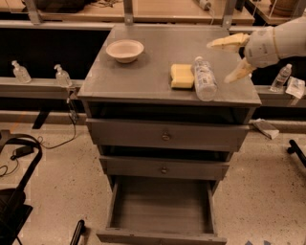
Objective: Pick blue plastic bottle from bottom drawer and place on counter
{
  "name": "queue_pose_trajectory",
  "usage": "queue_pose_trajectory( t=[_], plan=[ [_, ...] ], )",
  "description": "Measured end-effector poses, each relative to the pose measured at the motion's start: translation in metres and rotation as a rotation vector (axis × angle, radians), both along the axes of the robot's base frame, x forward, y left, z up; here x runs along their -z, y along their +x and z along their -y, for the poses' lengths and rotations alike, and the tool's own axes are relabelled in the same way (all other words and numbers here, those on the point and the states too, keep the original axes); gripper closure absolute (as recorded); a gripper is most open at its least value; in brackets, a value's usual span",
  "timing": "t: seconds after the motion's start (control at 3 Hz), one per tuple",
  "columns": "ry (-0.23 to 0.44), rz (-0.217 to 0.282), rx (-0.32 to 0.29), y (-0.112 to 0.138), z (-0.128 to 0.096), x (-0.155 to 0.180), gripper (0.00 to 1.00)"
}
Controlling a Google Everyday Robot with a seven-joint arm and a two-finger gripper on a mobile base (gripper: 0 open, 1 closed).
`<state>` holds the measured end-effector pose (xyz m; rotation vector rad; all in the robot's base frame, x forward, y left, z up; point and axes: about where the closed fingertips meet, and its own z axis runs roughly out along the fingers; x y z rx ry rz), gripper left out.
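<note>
Nearest to you, the bottom drawer (pixel 161 206), the deepest grey metal box of the cabinet, stands pulled out, and you can see its plain flat floor bare. Above it, the two shallower grey drawers with round knobs (pixel 165 137) are pushed in. On the speckled floor to your left lies a black cable (pixel 19 152) beside some dark equipment.

Higher up, the counter (pixel 148 72), the dull grey metal top of the cabinet, carries three things. The blue plastic bottle (pixel 204 79), clear and faintly bluish with a pale label and a small white cap, lies on its side near the right front of the counter, cap end pointing away from you. Its left side is just beside a yellow rectangular sponge (pixel 182 76); whether the two touch you cannot tell. Further back on the left sits a shallow cream bowl (pixel 125 50), well apart from both.

The cream two-finger gripper (pixel 218 63) hangs over the right edge of the counter, just right of the bottle. Its fingers (pixel 228 42) are spread wide with nothing between them, and the lower one ends close to the bottle's side.

On the ledges flanking the cabinet you have two small clear pump-top dispensers (pixel 62 75) to the left and a slimmer clear water bottle (pixel 281 77) to the right, with a light wooden tabletop (pixel 162 5) behind everything
</note>
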<state>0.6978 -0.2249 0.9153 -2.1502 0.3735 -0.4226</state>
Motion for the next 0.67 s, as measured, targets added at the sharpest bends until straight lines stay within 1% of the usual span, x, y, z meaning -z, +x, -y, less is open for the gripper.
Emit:
queue_pose_trajectory(
  t=[0.33,0.67],
  plan=[
    [-0.043,-0.027,0.019,-0.0043,0.0180,0.0035,0.04],
    [-0.041,-0.025,0.021,-0.0011,0.0165,0.0048,0.00]
  ],
)
